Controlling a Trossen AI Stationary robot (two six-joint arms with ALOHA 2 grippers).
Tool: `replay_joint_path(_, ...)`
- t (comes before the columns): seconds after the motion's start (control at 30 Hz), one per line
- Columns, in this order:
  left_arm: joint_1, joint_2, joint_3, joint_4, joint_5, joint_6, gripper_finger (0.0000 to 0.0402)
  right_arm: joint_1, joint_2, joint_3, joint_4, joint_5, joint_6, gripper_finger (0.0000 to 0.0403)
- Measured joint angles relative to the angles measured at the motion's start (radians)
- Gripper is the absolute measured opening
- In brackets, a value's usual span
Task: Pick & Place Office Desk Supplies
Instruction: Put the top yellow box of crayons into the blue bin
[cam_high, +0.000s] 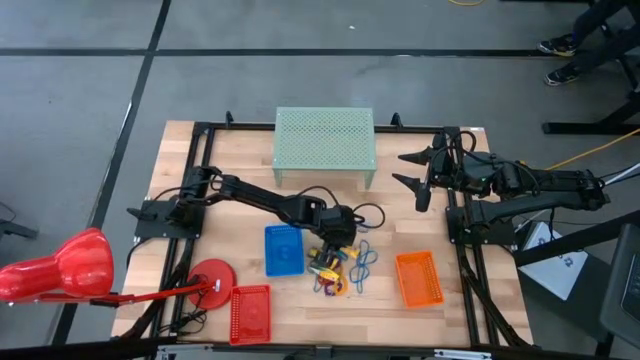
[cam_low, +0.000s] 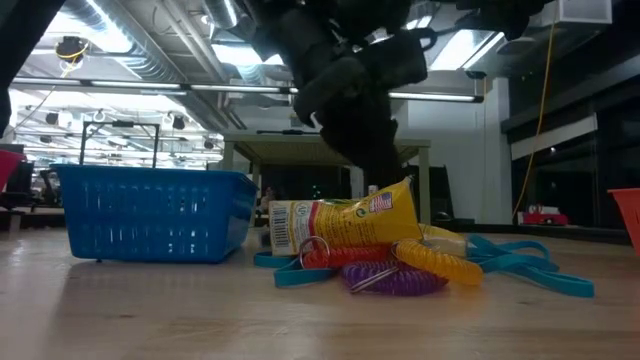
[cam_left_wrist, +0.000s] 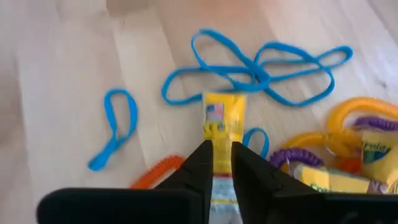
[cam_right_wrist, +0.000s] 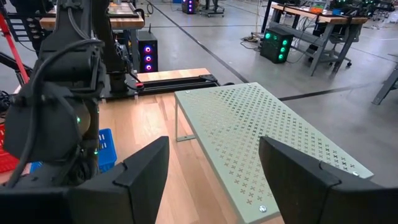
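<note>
from above, left gripper (cam_high: 338, 243) down in the pile of small supplies between the blue rectangular mesh tray (cam_high: 283, 249) and the orange rectangular mesh tray (cam_high: 418, 278), right gripper (cam_high: 415, 170) waiting spread wide beside the pale green perforated metal shelf (cam_high: 324, 140). at table height, yellow printed soft tube (cam_low: 345, 222) lying directly beneath the dark fingers, atop red, purple and yellow coiled loops (cam_low: 395, 266). from the left wrist, fingers (cam_left_wrist: 200, 167) just above that tube's middle, not yet gripping it, thin blue wire-like loops (cam_left_wrist: 261, 74) just beyond the tips; likely risks: slipping from too slim a hold, or dragging tangled coils along.

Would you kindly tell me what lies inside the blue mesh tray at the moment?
From above, the blue mesh tray looks empty, showing only its own mesh floor. In the low view its wall hides the inside, so a very small item cannot be ruled out. The supplies pile sits beside it, on the table.
</note>
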Motion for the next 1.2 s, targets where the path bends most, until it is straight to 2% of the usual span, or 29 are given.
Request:
replay_joint_path(0.13, -0.003, 0.010, -0.002, -0.028, 0.001, -0.012, 0.0062, 0.000, 0.000, 0.000, 0.000, 0.000, 0.001, 0.0250)
replay_joint_path(0.4, -0.010, 0.016, -0.002, -0.021, -0.011, -0.014, 0.0161, 0.000, 0.000, 0.000, 0.000, -0.007, 0.006, 0.0250)
replay_joint_path(0.57, -0.009, 0.031, -0.002, -0.029, -0.015, -0.012, 0.0195, 0.000, 0.000, 0.000, -0.001, -0.042, 0.016, 0.0250)
replay_joint_path(0.73, 0.001, 0.032, -0.012, -0.018, -0.030, -0.022, 0.0195, 0.000, 0.000, 0.000, 0.000, -0.025, 0.024, 0.0250)
replay_joint_path(1.03, 0.014, 0.051, -0.013, -0.025, 0.005, -0.030, 0.0143, 0.000, 0.000, 0.000, 0.000, -0.023, 0.030, 0.0250)
replay_joint_path(1.2, 0.005, 0.074, -0.013, -0.014, 0.010, -0.028, 0.0145, 0.000, 0.000, 0.000, 0.000, -0.023, 0.030, 0.0250)
